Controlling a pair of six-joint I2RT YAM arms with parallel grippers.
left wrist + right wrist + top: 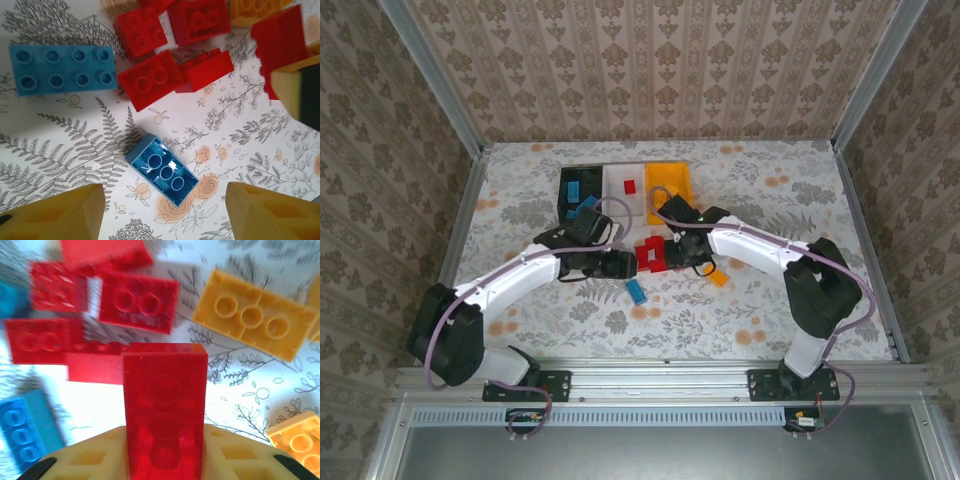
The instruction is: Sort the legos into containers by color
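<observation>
My left gripper (165, 192) is open above the table, its yellow fingers (55, 215) on either side of an upside-down blue brick (161, 170) lying flat below. A second blue brick (62, 68) lies studs up at the upper left, beside several red bricks (150, 77). My right gripper (165, 445) is shut on a red brick (165, 400), held on end above the pile. In the top view both grippers, left (632, 263) and right (670, 255), meet at the red pile (650, 252). The black (565, 190), white (620, 200) and orange-yellow (670, 200) bins stand in a row behind.
Orange-yellow bricks (250, 315) (300, 440) lie right of the red pile, and a blue one (22, 432) to its left. A loose blue brick (636, 290) and an orange one (718, 276) sit nearer the arms. Blue bricks lie in the black bin and a red one in the white bin.
</observation>
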